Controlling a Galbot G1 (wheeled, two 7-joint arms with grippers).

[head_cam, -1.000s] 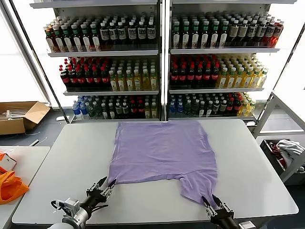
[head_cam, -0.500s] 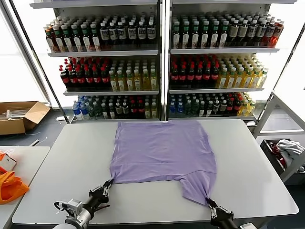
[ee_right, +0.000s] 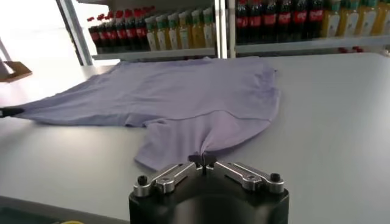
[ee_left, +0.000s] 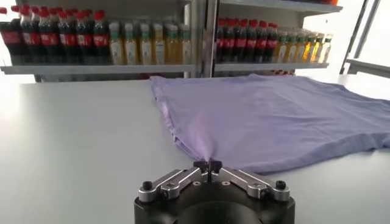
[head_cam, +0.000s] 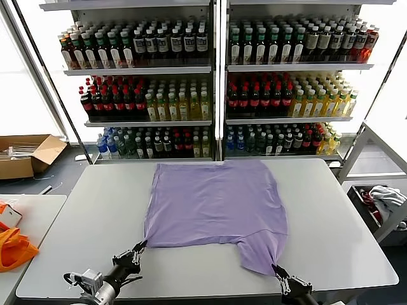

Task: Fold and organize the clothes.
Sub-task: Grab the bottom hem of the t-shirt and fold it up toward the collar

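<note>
Two grippers are at work, and both are clenched on cloth. My left gripper pinches the near left corner of the lavender T-shirt, low at the near edge of the desk; my right gripper grips the tip of the sleeve on the near right. The T-shirt lies plain side up across the middle of the desk, its far side edge toward the drink shelves.

I judge the step to be drawing the near edge taut to flatten the T-shirt before any fold. To do it well I should pull both corners evenly and low over the desk, stopping once the fabric is smooth, so the far side edge does not skew.

The wrist views show what the head view cannot: each pair of fingertips meets on a small peak of cloth, with tension creases fanning from it. The head view alone gives the whole outline, the sleeve hanging nearer than the left corner, and orange fabric on a side table at my left.
</note>
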